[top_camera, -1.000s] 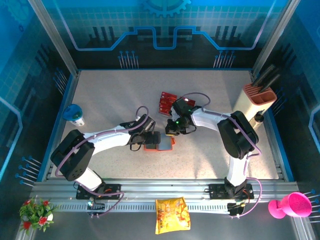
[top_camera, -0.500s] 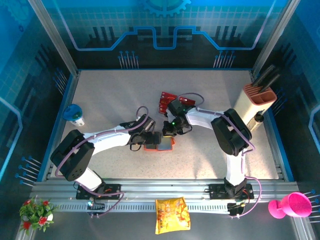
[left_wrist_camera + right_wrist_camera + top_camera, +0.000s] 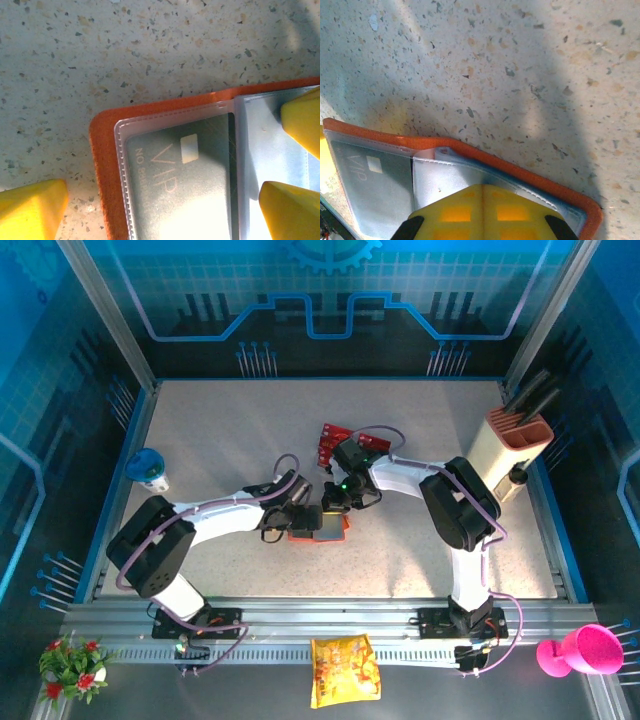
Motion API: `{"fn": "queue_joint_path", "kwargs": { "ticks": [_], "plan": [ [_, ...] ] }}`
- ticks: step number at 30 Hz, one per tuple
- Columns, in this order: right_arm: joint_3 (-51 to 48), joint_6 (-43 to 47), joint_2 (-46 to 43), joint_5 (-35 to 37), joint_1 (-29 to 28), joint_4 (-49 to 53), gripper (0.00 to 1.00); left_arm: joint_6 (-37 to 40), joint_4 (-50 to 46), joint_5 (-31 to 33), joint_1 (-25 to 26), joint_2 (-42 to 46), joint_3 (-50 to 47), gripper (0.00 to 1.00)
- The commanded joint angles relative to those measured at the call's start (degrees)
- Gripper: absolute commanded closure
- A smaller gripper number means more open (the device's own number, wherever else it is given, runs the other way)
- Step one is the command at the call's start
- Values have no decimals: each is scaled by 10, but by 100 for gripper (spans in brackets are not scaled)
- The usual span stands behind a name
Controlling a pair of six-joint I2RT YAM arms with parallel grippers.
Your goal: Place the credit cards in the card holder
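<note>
Left gripper (image 3: pixel 160 210): jaws spread wide, straddling the open card holder (image 3: pixel 102 145), which lies flat on the table (image 3: pixel 230 430). Right gripper (image 3: pixel 482 212): pinched closed, nothing we can see held, tip over a clear pocket. Credit cards (image 3: pixel 335 443): one already in the other pocket. We advise pinning the holder and feeding each card squarely into the pocket mouth.

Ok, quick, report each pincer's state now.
Left pincer: open over the card holder's edge, gripping nothing.
Right pincer: shut, tips at the card holder; whether it grips anything cannot be told.
</note>
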State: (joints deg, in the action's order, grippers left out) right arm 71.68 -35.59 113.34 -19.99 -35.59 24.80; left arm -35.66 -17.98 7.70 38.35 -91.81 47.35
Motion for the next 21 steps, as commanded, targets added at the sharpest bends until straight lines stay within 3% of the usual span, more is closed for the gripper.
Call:
{"fn": "queue_joint_path", "kwargs": {
  "ticks": [1, 5, 12, 21],
  "plan": [
    [-10, -7, 0, -8, -5, 1, 99, 11, 4, -9, -3, -11, -19, 1],
    [-12, -12, -25, -3, 6, 1, 97, 10, 8, -5, -3, -14, -30, 1],
    [-21, -23, -58, 5, 19, -1, 79, 0, 22, -10, -3, -13, -47, 1],
    [-38, -39, -43, 5, 16, -15, 70, -4, 32, -12, -4, -17, -54, 1]
  ]
}}
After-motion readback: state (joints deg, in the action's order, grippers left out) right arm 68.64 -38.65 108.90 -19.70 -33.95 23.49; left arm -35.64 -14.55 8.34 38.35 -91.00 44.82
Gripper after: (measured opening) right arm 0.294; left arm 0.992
